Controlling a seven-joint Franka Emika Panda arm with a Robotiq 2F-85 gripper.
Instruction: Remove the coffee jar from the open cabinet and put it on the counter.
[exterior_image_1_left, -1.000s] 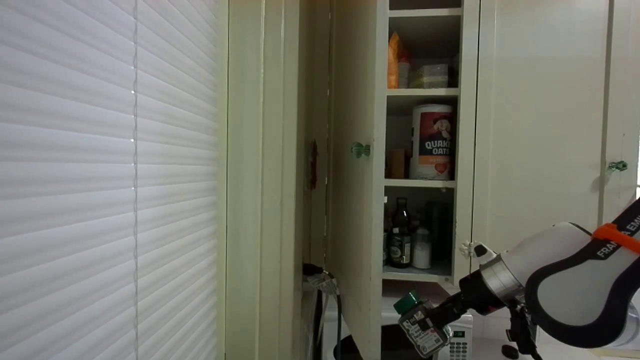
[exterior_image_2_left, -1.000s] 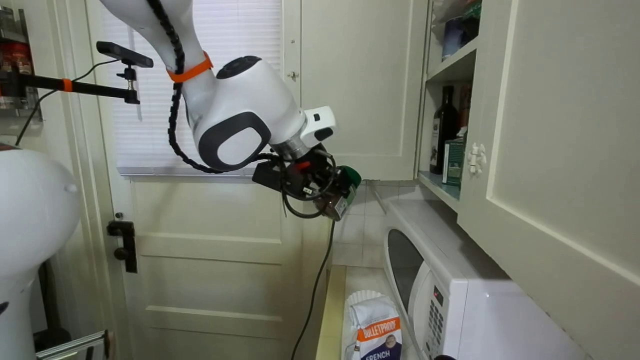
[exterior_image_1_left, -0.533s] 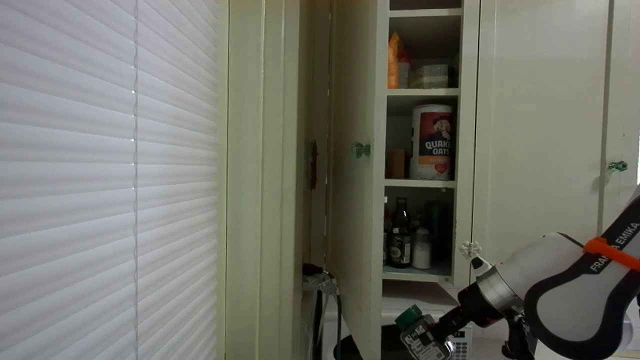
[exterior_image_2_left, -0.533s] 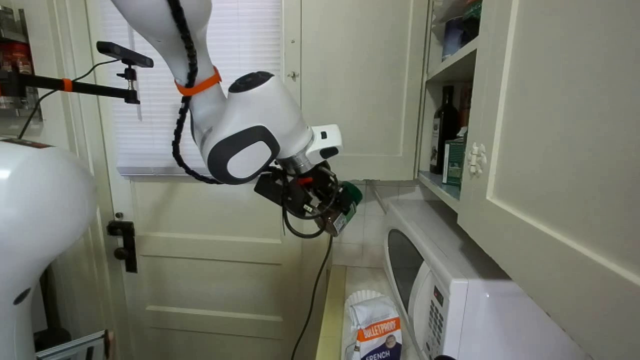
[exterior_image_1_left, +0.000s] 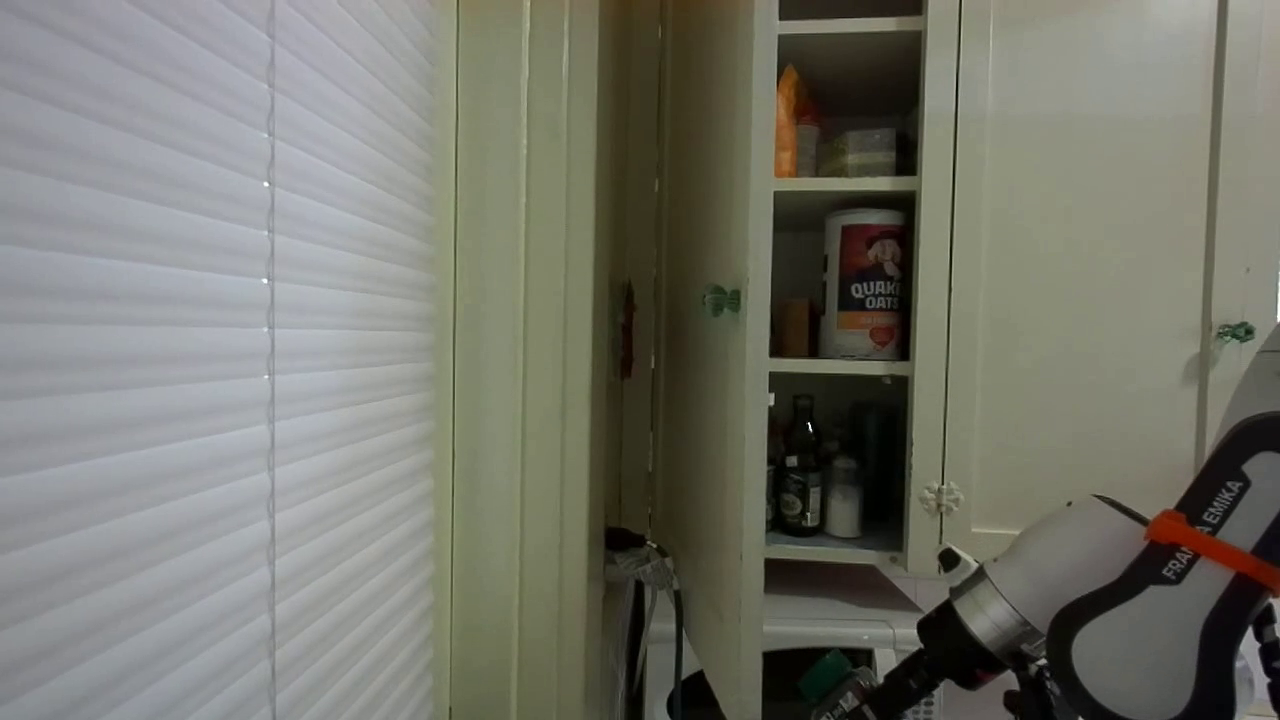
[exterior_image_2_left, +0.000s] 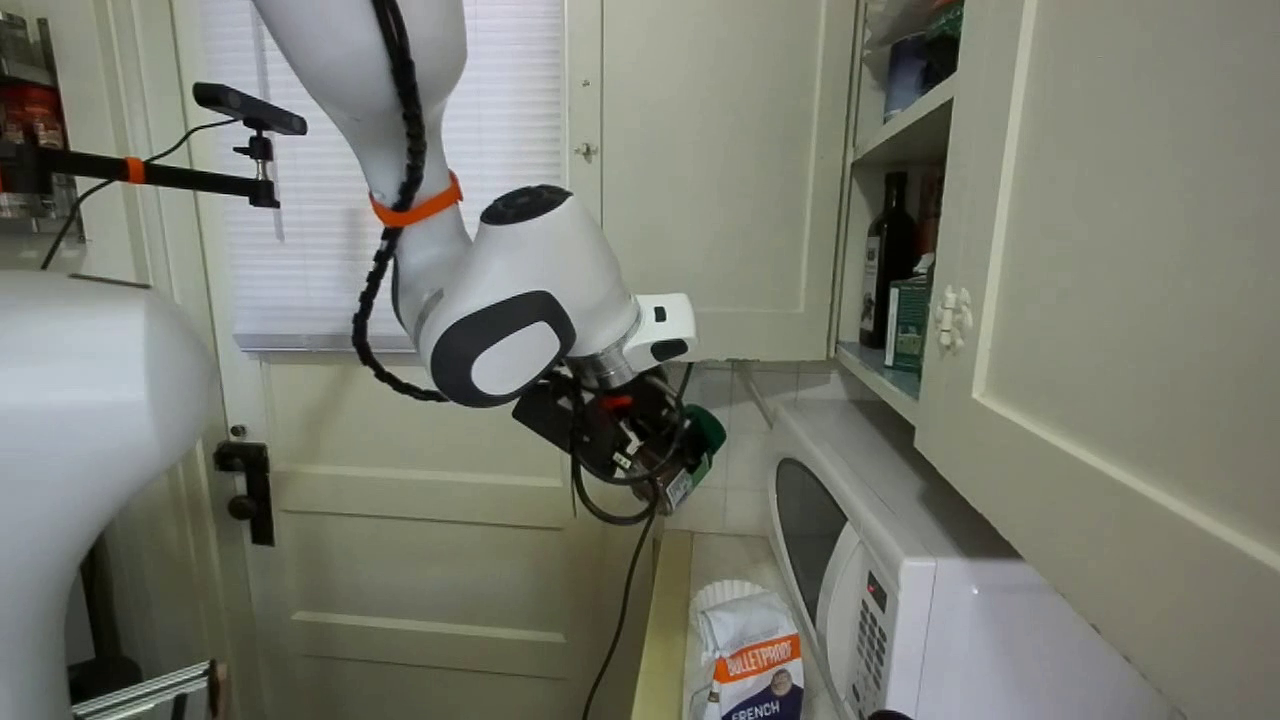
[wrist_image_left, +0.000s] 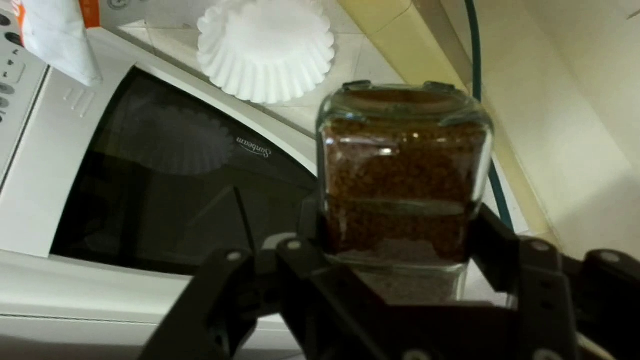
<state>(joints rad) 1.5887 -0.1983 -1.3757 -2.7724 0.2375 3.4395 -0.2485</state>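
The coffee jar is a clear glass jar of brown granules with a green lid. It shows tilted, lid end higher, in both exterior views (exterior_image_1_left: 826, 674) (exterior_image_2_left: 680, 488), and its side faces the camera in the wrist view (wrist_image_left: 400, 170). My gripper (wrist_image_left: 400, 225) is shut on the jar's sides and also shows in an exterior view (exterior_image_2_left: 668, 445). The jar is in the air, in front of the microwave and above the counter (exterior_image_2_left: 722, 556). The open cabinet (exterior_image_1_left: 934, 300) is above and behind it. In an exterior view the jar's lower part is cut off by the frame.
The white microwave (exterior_image_2_left: 900, 560) stands on the counter beside the jar. A Bulletproof coffee bag (exterior_image_2_left: 752, 655) and white paper filters (wrist_image_left: 270, 55) lie on the counter. The open cabinet door (exterior_image_1_left: 712, 420) sticks out. A dark cord (exterior_image_2_left: 628, 585) hangs past the counter edge.
The arm and gripper have moved down with the jar, away from the cabinet's bottom shelf and towards the counter. The jar stays in the gripper and stays tilted.
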